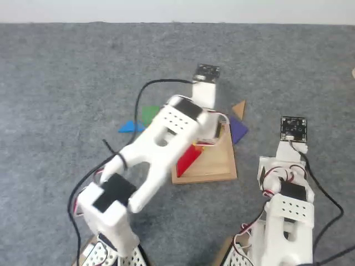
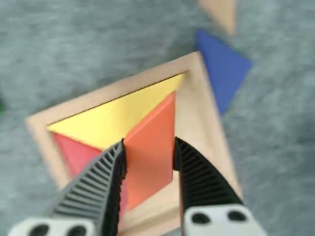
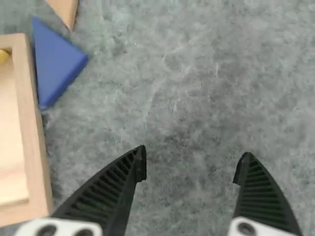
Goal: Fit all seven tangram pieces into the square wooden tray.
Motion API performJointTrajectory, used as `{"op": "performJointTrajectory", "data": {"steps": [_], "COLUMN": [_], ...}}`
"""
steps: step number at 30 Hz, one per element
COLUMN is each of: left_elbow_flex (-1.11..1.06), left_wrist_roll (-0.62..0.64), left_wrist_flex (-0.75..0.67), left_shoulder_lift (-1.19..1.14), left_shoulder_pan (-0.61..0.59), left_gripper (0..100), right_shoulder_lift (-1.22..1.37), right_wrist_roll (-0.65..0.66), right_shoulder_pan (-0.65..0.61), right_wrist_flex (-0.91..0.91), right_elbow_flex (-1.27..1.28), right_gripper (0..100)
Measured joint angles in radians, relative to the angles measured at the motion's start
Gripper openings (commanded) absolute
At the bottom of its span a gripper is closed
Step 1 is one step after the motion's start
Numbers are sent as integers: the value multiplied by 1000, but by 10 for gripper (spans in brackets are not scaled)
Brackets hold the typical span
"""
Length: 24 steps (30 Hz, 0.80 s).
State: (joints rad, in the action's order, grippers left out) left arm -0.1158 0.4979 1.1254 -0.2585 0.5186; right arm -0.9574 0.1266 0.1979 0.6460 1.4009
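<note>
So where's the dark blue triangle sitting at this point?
In the high view the dark blue triangle lies on the grey mat beside the wooden tray's right edge, near its far corner, with the tan triangle just beyond it.

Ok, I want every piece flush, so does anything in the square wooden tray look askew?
The orange wooden piece held in the left gripper looks tilted, overlapping the red piece instead of lying flat in the tray.
</note>
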Motion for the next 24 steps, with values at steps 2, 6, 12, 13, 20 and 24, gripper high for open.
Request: {"op": "performJointTrajectory", "data": {"steps": [2,6,12,13,20,24], "left_elbow_flex": [43,130,212,222,316,321], "left_wrist_roll": [60,106,115,115,101,87], "left_wrist_flex": [-2,-2,5,15,83,110], "left_shoulder_lift": [-44,-140,-259,-272,-284,-284], "left_shoulder_pan": [28,37,41,41,31,2], "left_gripper": [12,30,233,235,209,198], "right_shoulder_lift": [0,0,0,0,0,0], "right_wrist_roll": [-6,-9,-9,-9,-9,-9], "right_shoulder_pan": [23,32,34,34,34,34], "right_wrist_flex": [0,0,0,0,0,0], "right_elbow_flex": [0,0,0,0,0,0], "right_gripper": [288,288,288,288,288,288]}}
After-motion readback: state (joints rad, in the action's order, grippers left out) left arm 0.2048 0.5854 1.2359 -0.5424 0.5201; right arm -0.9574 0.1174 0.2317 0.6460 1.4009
